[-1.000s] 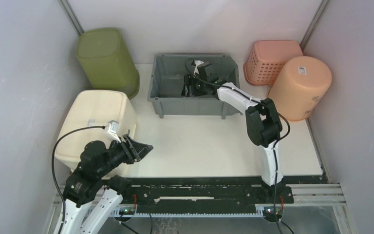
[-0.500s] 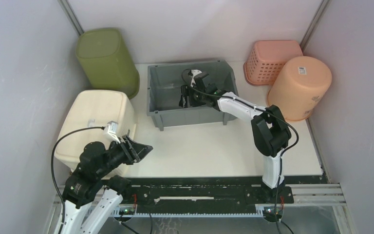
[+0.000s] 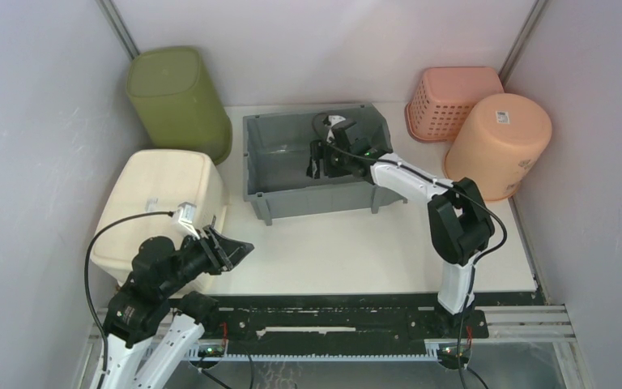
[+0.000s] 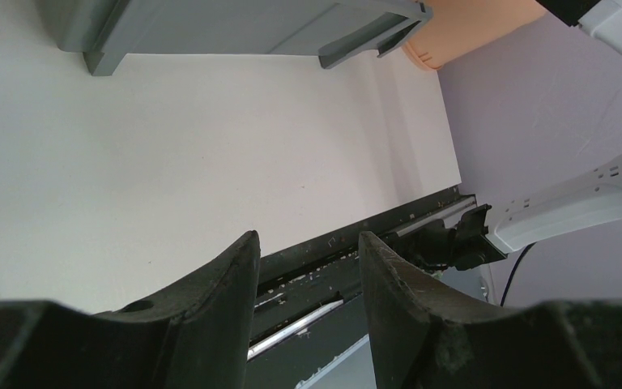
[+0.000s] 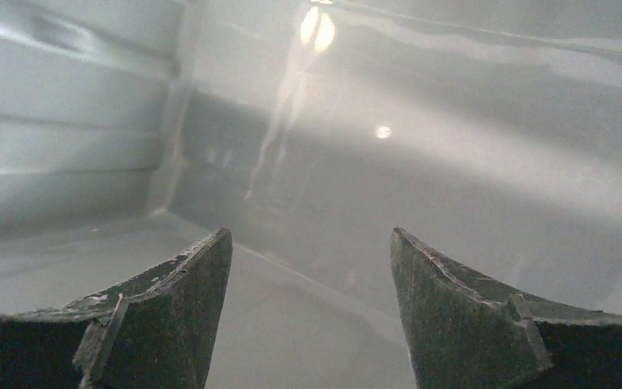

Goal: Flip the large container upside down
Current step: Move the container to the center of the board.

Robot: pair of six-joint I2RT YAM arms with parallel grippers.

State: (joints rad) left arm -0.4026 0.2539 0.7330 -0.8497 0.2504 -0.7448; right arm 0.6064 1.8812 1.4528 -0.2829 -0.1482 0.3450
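The large container is a grey bin at the middle back of the table, open side up and slightly skewed. My right gripper reaches down inside it, open, holding nothing. In the right wrist view the gripper faces the bin's shiny inner wall and floor, fingertips apart. My left gripper hovers open over the near left of the table, well short of the bin. The left wrist view shows the gripper empty, with the bin's near wall at the top.
An upturned green bin stands at the back left and a cream tub beside my left arm. A pink basket and an orange bucket fill the back right. A black rail runs along the near edge.
The grey bin has slid toward the near left and turned slightly. My right arm has drawn back with it, gripper still inside. The left arm has stayed still.
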